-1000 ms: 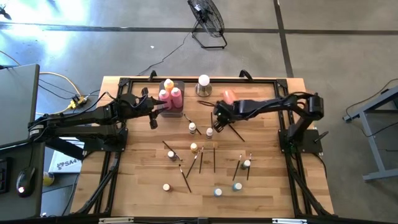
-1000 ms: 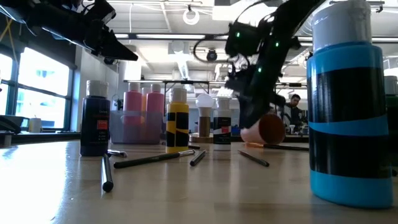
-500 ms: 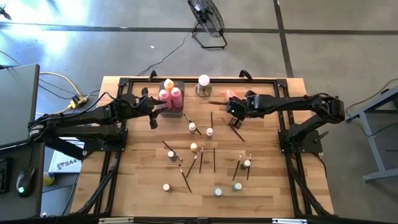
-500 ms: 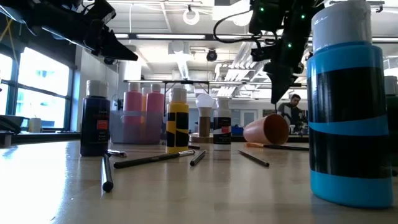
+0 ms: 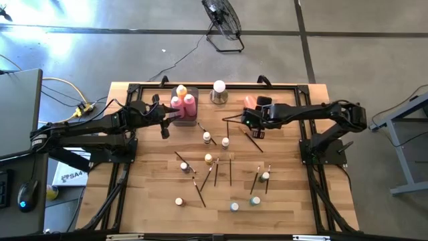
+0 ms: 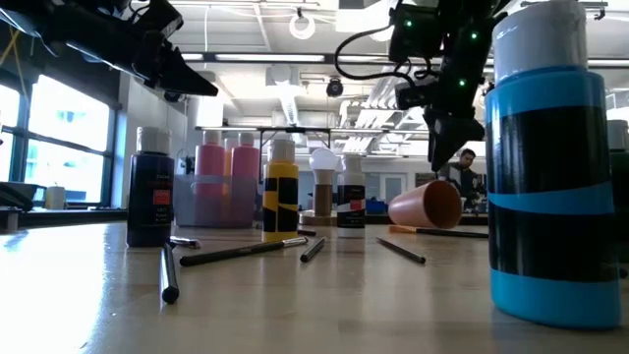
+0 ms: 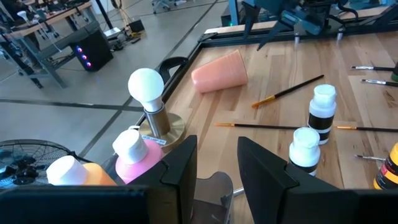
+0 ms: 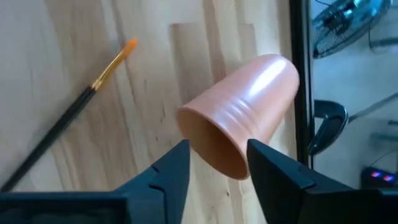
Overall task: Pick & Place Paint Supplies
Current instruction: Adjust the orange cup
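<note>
While hovering over the tipped orange cup (image 5: 249, 102), right gripper (image 5: 246, 122) spread open, empty; bottles (image 5: 208, 138) and brushes (image 5: 230, 169) scattered mid-table. Down low: brush (image 6: 243, 252) flat. Left gripper (image 7: 214, 167) parted, empty, beside the tray (image 5: 186, 119).

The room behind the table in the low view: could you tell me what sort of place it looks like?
Probably an open workshop or lab: exposed ceiling lights, a bare concrete floor with a standing fan, and a person at benches beyond the wooden table.
</note>
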Motion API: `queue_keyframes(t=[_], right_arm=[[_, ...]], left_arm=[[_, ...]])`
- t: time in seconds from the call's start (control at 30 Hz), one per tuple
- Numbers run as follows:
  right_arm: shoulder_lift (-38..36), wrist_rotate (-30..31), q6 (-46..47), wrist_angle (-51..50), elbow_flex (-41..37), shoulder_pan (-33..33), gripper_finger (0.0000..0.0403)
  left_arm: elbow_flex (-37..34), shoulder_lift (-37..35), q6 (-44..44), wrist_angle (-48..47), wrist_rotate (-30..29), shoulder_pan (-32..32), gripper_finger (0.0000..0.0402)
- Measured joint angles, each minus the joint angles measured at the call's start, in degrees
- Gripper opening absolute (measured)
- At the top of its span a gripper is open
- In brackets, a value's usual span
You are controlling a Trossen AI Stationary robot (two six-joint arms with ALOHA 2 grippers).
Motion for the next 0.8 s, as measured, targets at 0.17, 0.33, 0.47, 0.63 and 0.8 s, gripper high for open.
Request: queue_keyframes(t=[0.17, 0.33, 0.47, 0.63, 0.8], right_arm=[[2.1, 0.2, -2.6, -0.2, 0.0, -1.0, 0.0196], [5.7, 3.8, -4.4, -0.2, 0.0, -2.9, 0.0204], [8.0, 6.0, -5.1, 0.6, -0.1, -4.9, 0.0196], [8.4, 6.1, -5.3, 5.1, -0.1, -7.5, 0.0174], [8.4, 6.0, -5.8, 6.9, -0.1, -9.1, 0.0133]], left_arm=[[0.0, 0.0, 0.0, 0.0, 0.0, 0.0, 0.0111], [0.0, 0.0, 0.0, -0.4, 0.0, 0.0, 0.0111], [0.0, 0.0, 0.0, -1.9, 0.0, 0.0, 0.0111], [0.0, 0.0, 0.0, -3.5, 0.0, 0.0, 0.0111], [0.0, 0.0, 0.0, -3.4, 0.0, 0.0, 0.0111]])
